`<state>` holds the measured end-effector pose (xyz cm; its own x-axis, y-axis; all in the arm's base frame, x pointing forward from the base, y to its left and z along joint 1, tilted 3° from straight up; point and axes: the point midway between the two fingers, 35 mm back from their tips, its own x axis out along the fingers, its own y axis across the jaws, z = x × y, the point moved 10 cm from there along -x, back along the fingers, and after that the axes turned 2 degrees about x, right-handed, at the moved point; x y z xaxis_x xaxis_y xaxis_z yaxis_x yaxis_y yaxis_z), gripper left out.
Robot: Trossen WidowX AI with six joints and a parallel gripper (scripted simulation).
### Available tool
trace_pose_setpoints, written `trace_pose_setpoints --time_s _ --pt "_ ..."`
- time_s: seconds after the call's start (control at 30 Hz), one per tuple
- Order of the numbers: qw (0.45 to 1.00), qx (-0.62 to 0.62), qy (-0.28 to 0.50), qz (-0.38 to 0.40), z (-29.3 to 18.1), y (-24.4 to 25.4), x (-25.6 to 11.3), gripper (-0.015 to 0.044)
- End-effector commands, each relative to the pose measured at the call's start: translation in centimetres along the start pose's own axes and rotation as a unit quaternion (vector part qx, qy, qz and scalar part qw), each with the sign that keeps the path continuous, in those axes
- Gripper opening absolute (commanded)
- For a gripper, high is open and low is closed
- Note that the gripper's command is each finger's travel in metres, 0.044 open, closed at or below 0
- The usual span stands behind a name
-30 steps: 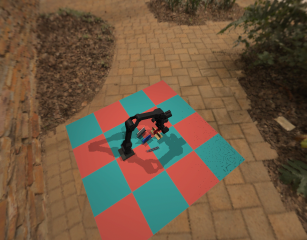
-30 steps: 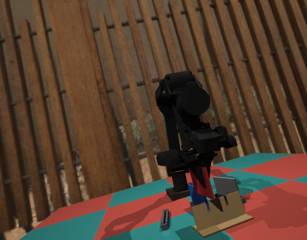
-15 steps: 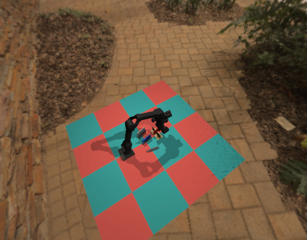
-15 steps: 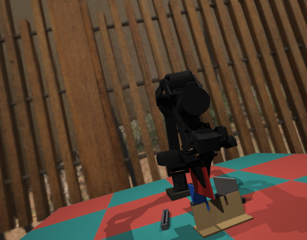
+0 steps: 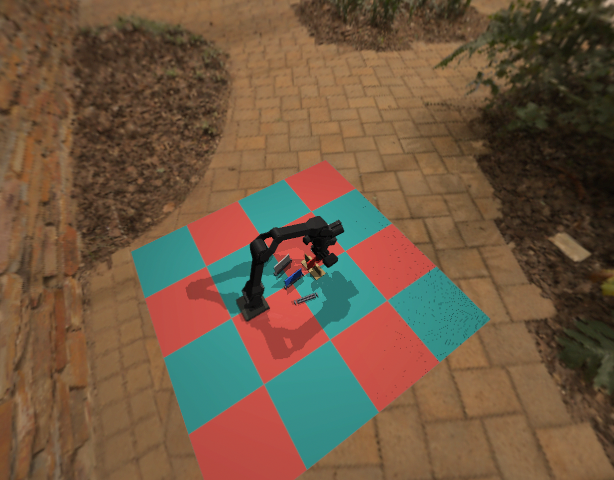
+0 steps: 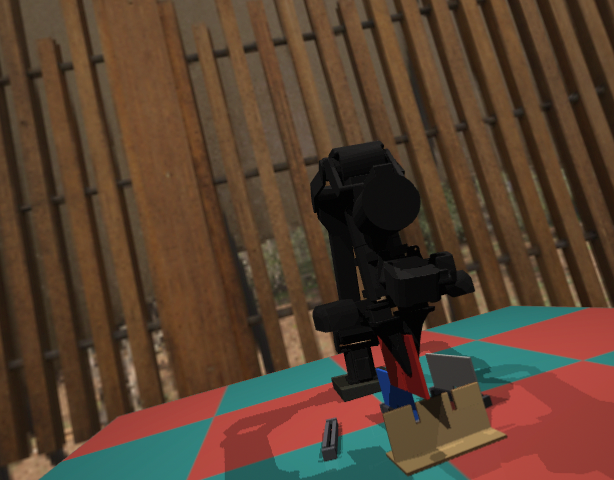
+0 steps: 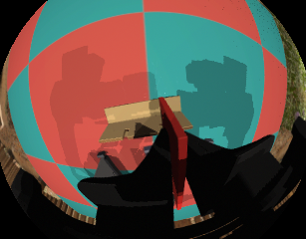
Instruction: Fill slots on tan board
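Black parallel-jaw tool (image 5: 317, 256) (image 6: 411, 343) (image 7: 167, 131) grips thin red board (image 5: 310, 262) (image 6: 411, 374) (image 7: 178, 144); likely light, stiff; hold by upper edge, clear of notch
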<state>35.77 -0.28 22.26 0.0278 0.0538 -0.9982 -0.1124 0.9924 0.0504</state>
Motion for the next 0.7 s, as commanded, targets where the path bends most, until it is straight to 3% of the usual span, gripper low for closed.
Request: trace_pose_setpoints --time_s 0.0,0.67 --pt "1.000 0.001 0.000 0.001 0.0 0.0 0.1 0.0000" --pt "1.000 0.002 0.000 0.002 0.0 0.0 1.2 0.0000"
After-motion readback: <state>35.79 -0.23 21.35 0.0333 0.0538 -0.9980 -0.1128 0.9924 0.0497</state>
